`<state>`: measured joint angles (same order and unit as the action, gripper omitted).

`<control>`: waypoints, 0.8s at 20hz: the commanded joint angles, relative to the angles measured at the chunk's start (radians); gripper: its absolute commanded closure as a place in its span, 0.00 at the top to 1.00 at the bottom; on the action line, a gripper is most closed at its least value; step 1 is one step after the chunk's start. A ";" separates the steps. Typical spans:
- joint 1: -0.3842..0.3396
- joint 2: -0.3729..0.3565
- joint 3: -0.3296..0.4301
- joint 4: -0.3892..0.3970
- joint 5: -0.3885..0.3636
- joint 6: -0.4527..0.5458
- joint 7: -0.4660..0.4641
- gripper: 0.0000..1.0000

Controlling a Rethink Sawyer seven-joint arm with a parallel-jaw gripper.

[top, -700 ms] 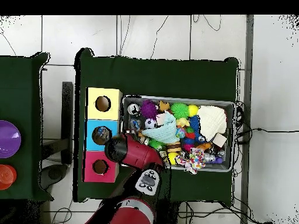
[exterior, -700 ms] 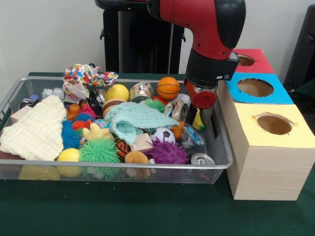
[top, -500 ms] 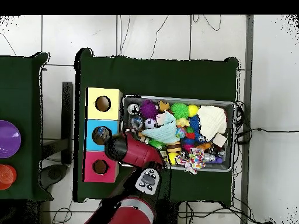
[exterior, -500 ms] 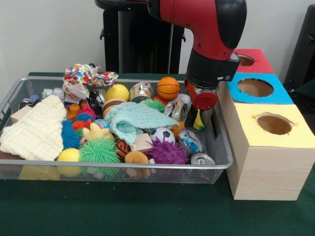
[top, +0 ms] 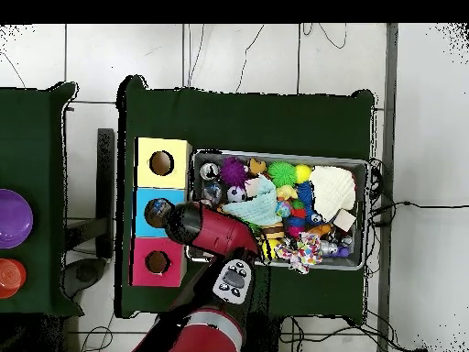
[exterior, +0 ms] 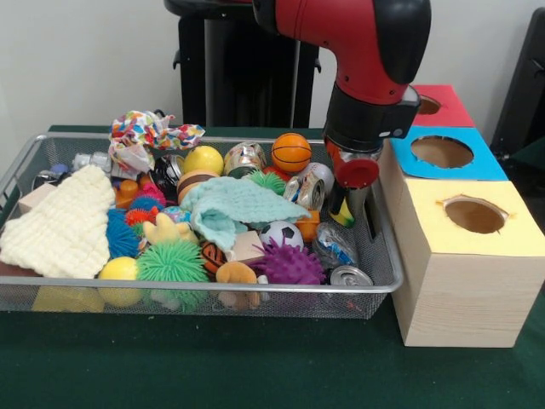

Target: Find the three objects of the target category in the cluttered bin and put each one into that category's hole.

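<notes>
The wire-mesh bin [exterior: 213, 287] is full of toys, balls, cloths and cans; it also shows in the overhead view [top: 275, 153]. My gripper [exterior: 355, 213] hangs low inside the bin's right end, next to the boxes. It looks open and empty. A crushed clear bottle with a blue label [exterior: 332, 244] lies just in front of it and to its left, apart from it. The blue-surround hole [exterior: 441, 152] tops the middle wooden box. In the overhead view the arm [top: 206, 229] hides the gripper and part of the blue box [top: 147, 206]. No other bottle shows clearly.
Shiny cans [exterior: 349, 275] lie near the gripper [exterior: 308, 189]. A yellow-green toy [exterior: 343, 213] sits by the gripper. The yellow-surround box [exterior: 474, 215] is nearest the camera and the red-surround box [exterior: 430, 104] farthest. A mint cloth [exterior: 238, 204] and a cream knit cloth [exterior: 64, 221] cover other things.
The arm has shifted slightly to the front view's right, and in the overhead view its wrist has moved up toward the blue box. The gripper stays low in the bin.
</notes>
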<state>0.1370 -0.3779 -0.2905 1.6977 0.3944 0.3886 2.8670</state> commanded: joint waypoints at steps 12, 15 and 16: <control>-0.006 0.001 -0.066 -0.325 0.005 0.523 0.203 0.00; 0.001 0.026 -0.086 -0.355 0.000 0.505 0.204 0.00; 0.001 0.039 -0.094 -0.372 -0.007 0.507 0.201 0.00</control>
<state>0.1402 -0.3907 -0.3860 1.4746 0.3912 0.8162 2.8670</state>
